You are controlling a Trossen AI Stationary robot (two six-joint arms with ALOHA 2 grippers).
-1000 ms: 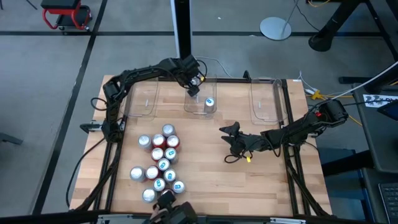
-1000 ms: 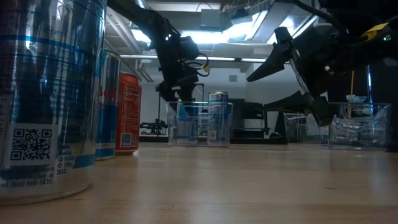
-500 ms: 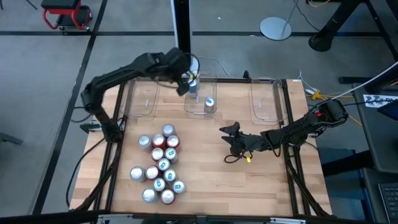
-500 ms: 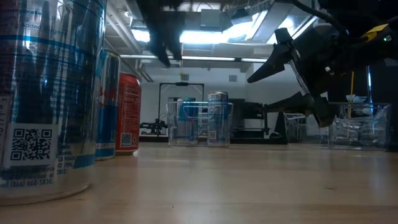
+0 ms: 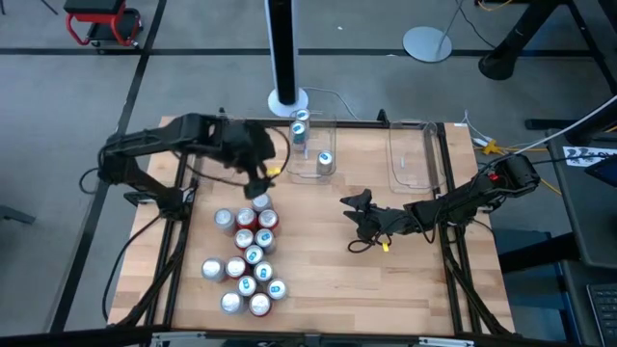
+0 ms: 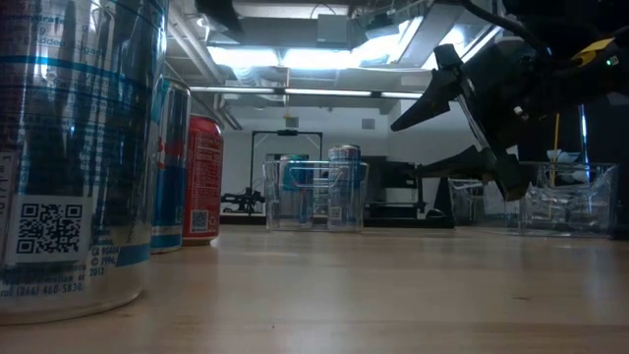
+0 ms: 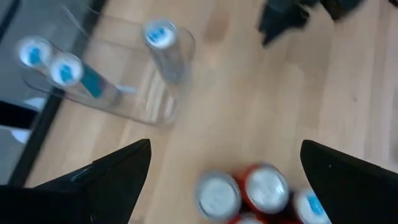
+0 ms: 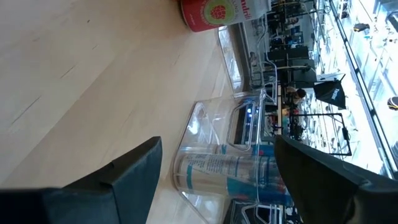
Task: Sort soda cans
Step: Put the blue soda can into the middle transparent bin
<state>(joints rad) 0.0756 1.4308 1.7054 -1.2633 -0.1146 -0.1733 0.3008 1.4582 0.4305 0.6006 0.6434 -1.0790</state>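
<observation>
Now count the soda cans on the table (image 5: pixel 405 289). Fourteen stand in a bunch (image 5: pixel 248 255), well away from the bins, some red and some silver or blue-and-white. Three clear bins sit in a row at the far edge. The middle bin (image 5: pixel 310 154) holds three silver cans with blue-and-white tops (image 5: pixel 300 133). The left bin (image 5: pixel 218 159) and right bin (image 5: pixel 415 159) hold no cans. The left end effector (image 5: pixel 258 178) hangs between the middle bin and the bunch, fingers wide apart, holding nothing. The right end effector (image 5: pixel 359 218) waits near the middle bin, fingers apart too.
</observation>
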